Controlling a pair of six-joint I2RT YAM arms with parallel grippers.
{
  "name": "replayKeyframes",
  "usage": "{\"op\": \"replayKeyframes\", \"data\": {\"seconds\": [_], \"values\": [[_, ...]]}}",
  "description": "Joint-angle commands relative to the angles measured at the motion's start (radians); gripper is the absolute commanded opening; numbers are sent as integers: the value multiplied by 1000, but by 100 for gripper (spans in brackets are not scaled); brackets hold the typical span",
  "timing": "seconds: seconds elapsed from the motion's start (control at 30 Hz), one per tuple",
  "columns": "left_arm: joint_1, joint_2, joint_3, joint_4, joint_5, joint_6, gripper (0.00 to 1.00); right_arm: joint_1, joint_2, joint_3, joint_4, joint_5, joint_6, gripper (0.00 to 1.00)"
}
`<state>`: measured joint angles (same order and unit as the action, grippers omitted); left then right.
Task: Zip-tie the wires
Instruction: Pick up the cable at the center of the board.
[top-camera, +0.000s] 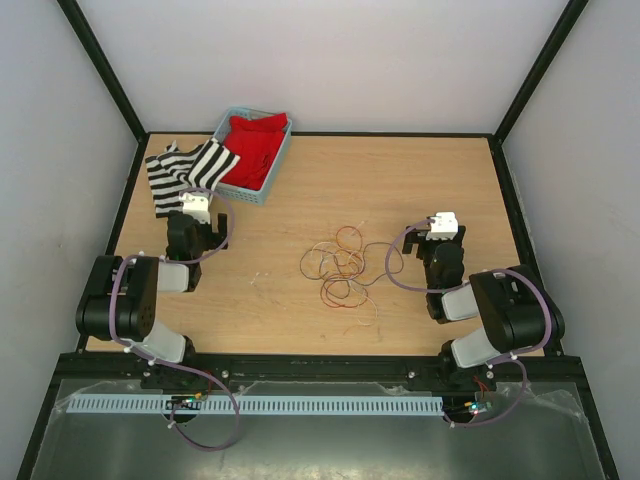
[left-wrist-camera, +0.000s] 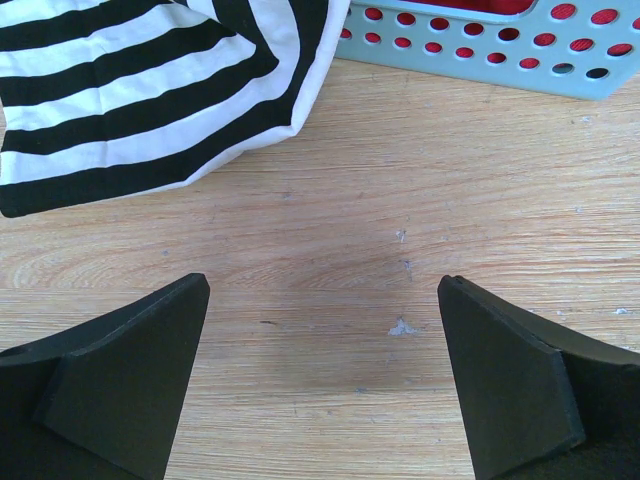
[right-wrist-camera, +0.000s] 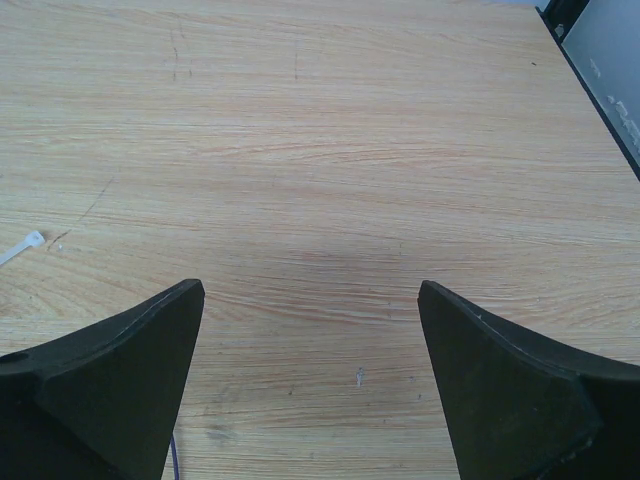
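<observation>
left claw wide apart, empty; right claw wide apart, empty; wires well apart from both.

Table: bears everything listed.
- Basket: far left corner, against the back edge.
- Inner cloth: in the basket.
- Outer cloth: on the table left of the basket, its right part lapping over the basket's near left corner.
- Left gripper: left side, just before the outer cloth and basket, over bare table.
- Wires: mid-table, between the two grippers, nearer the right one.
- Right gripper: right side, right of the wires, apart from them.
- Tie: on the table, ahead and left of the right gripper; only its end shows.
</observation>
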<state>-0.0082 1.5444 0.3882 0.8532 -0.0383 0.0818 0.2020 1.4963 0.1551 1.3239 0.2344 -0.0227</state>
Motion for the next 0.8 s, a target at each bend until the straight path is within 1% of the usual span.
{"op": "replayKeyframes", "data": {"seconds": [0.0, 0.17, 0.27, 0.3, 0.37, 0.43, 0.47, 0.57, 0.6, 0.67, 0.7, 0.73, 0.77], "values": [[-1, -3, 11, 18, -2, -5, 99, -3, 2, 14, 0, -3, 3, 99], [-1, -3, 11, 17, -2, -5, 99, -4, 4, 18, -5, -24, -3, 99], [0, -3, 11, 18, -1, -5, 99, -3, 4, 51, -62, -157, -66, 99], [0, -1, 11, 18, -2, -5, 99, -2, -13, 57, -90, -199, -87, 99], [1, -2, 13, 17, -1, -5, 99, 12, -112, 49, -146, -190, -91, 99], [1, -2, 13, 17, 0, -4, 99, 15, -221, 108, -380, -165, -17, 99], [2, -3, 13, 18, 2, -4, 99, 15, -253, 149, -486, -182, 11, 99], [-5, -40, 14, 4, -13, 4, 99, 82, -279, 278, -718, -215, 38, 99], [-22, -86, 23, -51, -43, 12, 99, 115, -274, 325, -796, -228, 44, 99], [-77, -186, 60, -198, -131, 29, 99, 189, -258, 420, -986, -195, 54, 99], [-103, -237, 91, -288, -164, 6, 99, 215, -251, 449, -1033, -182, 71, 99], [-123, -286, 120, -370, -172, -46, 99, 227, -244, 468, -1066, -201, 98, 99], [-132, -336, 147, -450, -151, -111, 99, 236, -240, 478, -1086, -245, 128, 99]]}}
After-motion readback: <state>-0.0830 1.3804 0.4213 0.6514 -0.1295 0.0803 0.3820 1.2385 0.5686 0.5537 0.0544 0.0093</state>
